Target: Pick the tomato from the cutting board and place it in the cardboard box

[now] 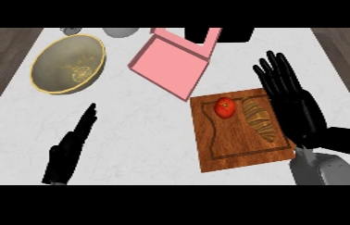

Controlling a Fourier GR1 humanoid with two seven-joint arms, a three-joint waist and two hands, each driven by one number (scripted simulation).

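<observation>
While the pale marbled surface [164, 136] carries the pink open cardboard box [169, 67] and brown wooden cutting board [232, 145], the right robot hand [290, 101] hovers open, empty. Small round red tomato [226, 108] sits on the board: likely smooth, soft; take hold across its sides.

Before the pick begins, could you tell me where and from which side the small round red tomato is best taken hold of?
Grip the small round red tomato across its middle, coming from above: it sits free on the brown wooden cutting board, and the ridged brown loaf lies close on its right. The open right hand is nearest.
</observation>
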